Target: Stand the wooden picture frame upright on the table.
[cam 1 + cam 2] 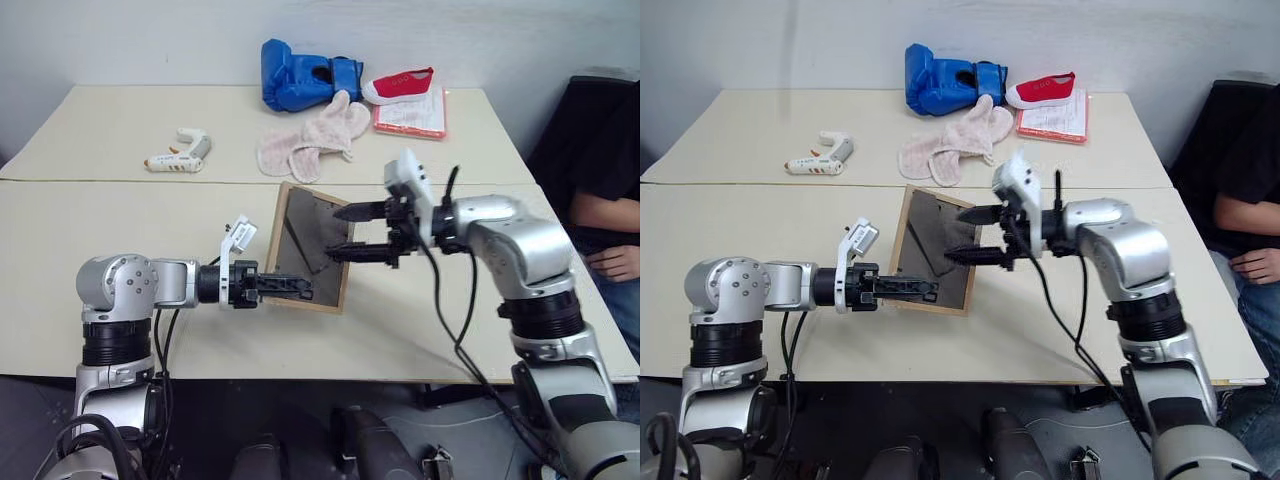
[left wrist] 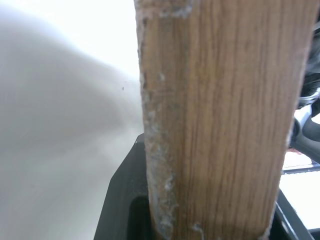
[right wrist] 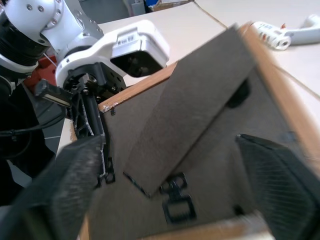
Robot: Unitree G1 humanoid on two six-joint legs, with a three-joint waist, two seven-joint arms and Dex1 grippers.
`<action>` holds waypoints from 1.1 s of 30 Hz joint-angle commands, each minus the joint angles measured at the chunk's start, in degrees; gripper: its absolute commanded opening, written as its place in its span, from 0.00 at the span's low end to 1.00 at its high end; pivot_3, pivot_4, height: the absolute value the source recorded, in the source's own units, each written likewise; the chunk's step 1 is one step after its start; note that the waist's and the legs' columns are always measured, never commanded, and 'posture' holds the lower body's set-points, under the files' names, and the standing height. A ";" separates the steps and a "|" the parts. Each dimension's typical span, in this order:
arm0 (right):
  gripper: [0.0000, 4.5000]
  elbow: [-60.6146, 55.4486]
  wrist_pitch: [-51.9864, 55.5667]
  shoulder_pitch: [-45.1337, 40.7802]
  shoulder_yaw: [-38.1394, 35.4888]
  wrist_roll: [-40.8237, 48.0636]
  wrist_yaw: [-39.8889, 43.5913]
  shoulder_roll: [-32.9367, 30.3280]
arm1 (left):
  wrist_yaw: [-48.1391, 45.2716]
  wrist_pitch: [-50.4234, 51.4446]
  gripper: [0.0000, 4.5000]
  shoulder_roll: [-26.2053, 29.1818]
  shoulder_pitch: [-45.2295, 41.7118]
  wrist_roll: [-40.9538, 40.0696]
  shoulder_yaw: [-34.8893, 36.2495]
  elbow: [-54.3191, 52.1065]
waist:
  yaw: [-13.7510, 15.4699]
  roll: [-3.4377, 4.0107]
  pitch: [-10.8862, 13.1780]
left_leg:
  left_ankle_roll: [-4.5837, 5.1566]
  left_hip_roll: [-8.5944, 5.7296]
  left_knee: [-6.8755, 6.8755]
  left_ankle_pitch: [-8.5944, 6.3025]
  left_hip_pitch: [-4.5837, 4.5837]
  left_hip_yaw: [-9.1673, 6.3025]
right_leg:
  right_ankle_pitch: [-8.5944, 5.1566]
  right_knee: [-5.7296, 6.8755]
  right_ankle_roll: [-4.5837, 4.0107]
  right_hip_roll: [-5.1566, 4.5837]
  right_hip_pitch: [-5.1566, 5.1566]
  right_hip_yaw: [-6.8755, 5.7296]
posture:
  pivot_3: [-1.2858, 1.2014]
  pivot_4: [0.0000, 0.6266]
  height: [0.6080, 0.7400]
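The left end effector (image 1: pixel 290 285) is clenched on the near edge of the wooden picture frame (image 1: pixel 312 247), holding it tilted up off the tabletop (image 1: pixel 120 230), dark back toward the robot. The right end effector (image 1: pixel 348 232) is spread wide, its fingers either side of the fold-out stand (image 3: pixel 190 110), grasping nothing. Beyond lie a glue gun (image 1: pixel 180 152), pink mitts (image 1: pixel 312 140), a blue boxing glove (image 1: pixel 300 76), a red shoe (image 1: pixel 400 84) and a booklet (image 1: pixel 412 116).
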 commanded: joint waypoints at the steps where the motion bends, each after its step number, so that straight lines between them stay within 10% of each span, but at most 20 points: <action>1: 1.00 -1.27 -0.58 -0.92 1.07 0.25 -1.83 1.38 | -0.99 -0.48 0.25 -0.03 -1.49 -3.38 1.15 -2.85 | 0.00 0.00 0.00 | -0.01 0.00 0.02 0.01 -0.18 0.01 | 0.00 0.04 0.00 0.00 -0.15 0.00 | 0.52 0.24 1.00; 12: 1.00 -12.85 1.65 2.91 -2.49 7.13 -1.30 -5.43 | -1.06 -2.03 0.25 2.78 -2.29 -1.99 -0.67 0.57 | 0.04 0.00 0.00 | -0.03 0.00 0.07 0.04 -0.38 -0.03 | 0.00 0.05 0.00 -0.01 -0.33 -0.03 | 0.52 0.24 1.00; 21: 1.00 -4.33 -37.06 11.39 -3.44 -11.77 0.55 -19.25 | -1.73 -0.69 0.25 4.22 -3.16 -3.58 -0.19 0.48 | 0.12 -0.05 0.03 | 0.00 -0.04 0.02 0.03 -0.42 0.01 | 0.00 -0.02 0.01 0.02 -0.36 0.01 | 0.52 0.24 1.00; 26: 1.00 14.16 -95.32 9.80 -0.74 -41.24 -23.24 -18.88 | -2.00 -0.48 0.25 5.19 -4.81 -5.22 -0.53 1.73 | -0.46 -0.11 0.06 | 0.02 -0.07 0.02 0.04 -0.33 0.18 | 0.04 -0.02 0.09 0.06 -0.32 0.20 | 0.52 0.24 1.00; 33: 1.00 27.05 -110.01 0.62 3.12 -73.52 -57.80 -11.03 | -1.43 -0.48 0.25 5.66 -6.44 -9.62 -1.16 3.38 | -1.83 -0.11 0.07 | -0.14 -0.02 -0.01 0.14 -0.26 0.25 | 0.02 0.15 0.04 0.13 -0.38 0.29 | 0.52 0.24 1.00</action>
